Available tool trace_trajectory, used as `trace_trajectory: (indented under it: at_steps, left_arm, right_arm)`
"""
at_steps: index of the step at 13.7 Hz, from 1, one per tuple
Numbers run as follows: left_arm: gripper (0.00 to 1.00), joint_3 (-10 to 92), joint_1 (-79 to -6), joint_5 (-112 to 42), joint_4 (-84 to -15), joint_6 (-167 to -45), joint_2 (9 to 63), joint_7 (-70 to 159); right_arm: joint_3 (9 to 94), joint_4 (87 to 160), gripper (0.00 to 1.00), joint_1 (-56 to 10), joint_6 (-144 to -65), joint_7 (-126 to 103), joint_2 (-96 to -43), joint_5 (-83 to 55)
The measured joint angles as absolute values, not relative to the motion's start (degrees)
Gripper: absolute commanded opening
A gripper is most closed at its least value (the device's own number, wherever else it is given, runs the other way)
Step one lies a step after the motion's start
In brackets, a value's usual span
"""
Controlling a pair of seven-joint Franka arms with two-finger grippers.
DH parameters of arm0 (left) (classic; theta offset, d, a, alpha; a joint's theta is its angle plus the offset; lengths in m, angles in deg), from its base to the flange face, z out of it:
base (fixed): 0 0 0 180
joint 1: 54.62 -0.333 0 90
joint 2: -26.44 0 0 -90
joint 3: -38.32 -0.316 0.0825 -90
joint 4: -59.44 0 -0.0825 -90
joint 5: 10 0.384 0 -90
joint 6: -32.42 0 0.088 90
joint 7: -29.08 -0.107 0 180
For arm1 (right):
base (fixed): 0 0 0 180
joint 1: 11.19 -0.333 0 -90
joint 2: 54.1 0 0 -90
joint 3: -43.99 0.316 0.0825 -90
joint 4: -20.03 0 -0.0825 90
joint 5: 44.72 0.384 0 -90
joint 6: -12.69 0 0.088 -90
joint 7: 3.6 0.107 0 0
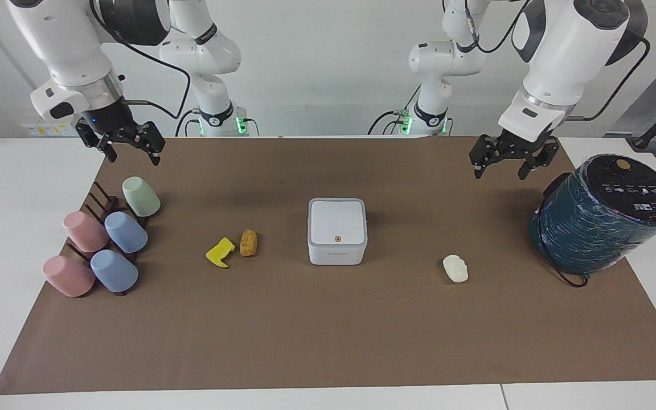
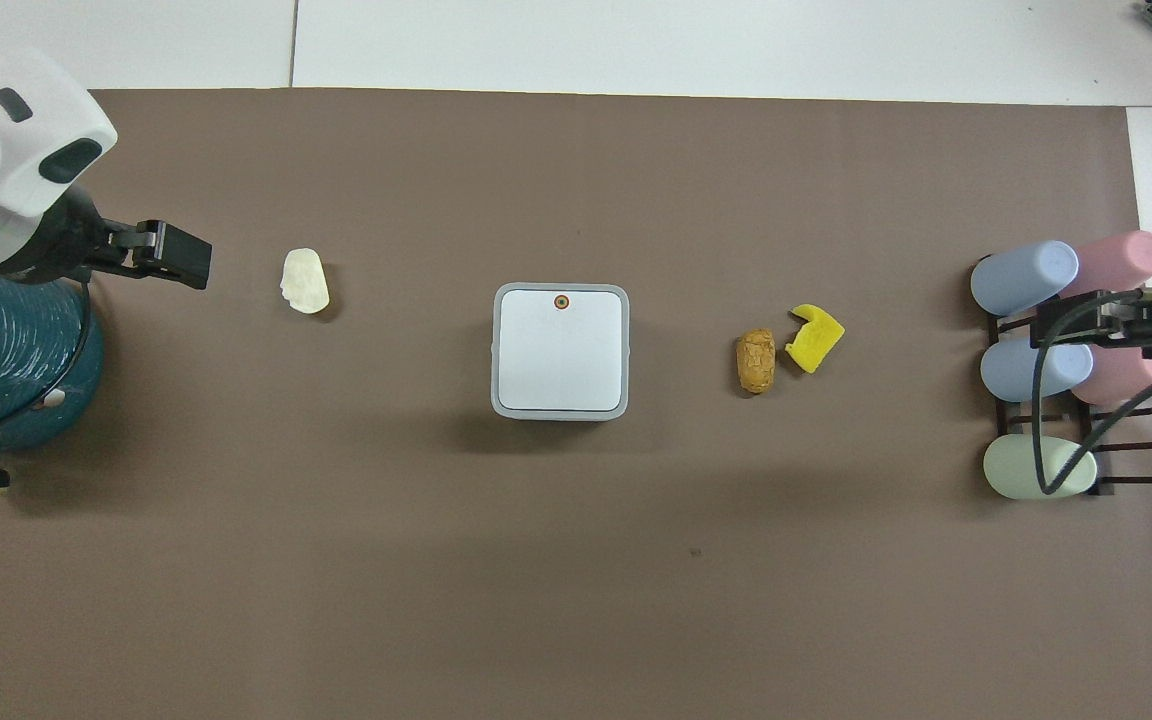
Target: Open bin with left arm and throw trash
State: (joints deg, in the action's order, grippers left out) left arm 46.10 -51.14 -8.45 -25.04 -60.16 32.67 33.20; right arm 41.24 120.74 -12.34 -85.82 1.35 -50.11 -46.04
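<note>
On the brown mat stand one small white square plastic bin [image 1: 337,230] with a closed lid, three small lumps of trash [image 1: 248,242] (yellow, orange-brown, creamy white), five pastel cups [image 1: 126,232] (two pink, two blue, one green), and one big dark teal cylinder [image 1: 603,214].

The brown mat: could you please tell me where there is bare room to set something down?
The brown mat is bare along its whole edge farthest from the robots. Free gaps also lie between the bin and the white lump, and between the bin and the robots. It is crowded at the cup rack and the teal cylinder. The yellow lump and orange lump sit close together.
</note>
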Motion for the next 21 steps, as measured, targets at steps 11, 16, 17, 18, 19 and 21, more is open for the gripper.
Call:
trace_trajectory:
  at_steps: [11,16,17,18,19,21]
  left_arm:
    - [0.47,46.84,-46.72,-12.16,-30.71,-68.39,32.06,41.61]
    - [0.02,47.13,-38.28,-13.12,-37.39,-80.15,33.13,56.35]
    - [0.0,47.16,-37.09,-13.15,-37.87,-81.68,33.68,57.92]
    - [0.0,47.18,-35.91,-13.2,-38.21,-83.43,34.34,59.3]
    - [0.0,47.2,-34.73,-13.23,-38.7,-85.61,35.06,60.81]
    - [0.0,47.21,-33.21,-13.77,-39.69,-89.5,36.03,62.83]
  right_arm:
    - [41.4,130.53,1.0,-18.37,-108.9,11.82,-61.38,-45.96]
    - [41.41,133.19,1.0,-20.75,-117.98,17.39,-68.01,-45.95]
    - [41.4,133.88,1.0,-20.76,-119.07,17.43,-68.74,-45.95]
    - [41.35,134.67,1.0,-20.75,-120.23,17.46,-69.28,-45.95]
    - [41.31,135.45,1.0,-20.75,-121.54,17.54,-69.67,-45.94]
    - [41.28,136.35,1.0,-20.75,-123.03,17.94,-70.3,-45.93]
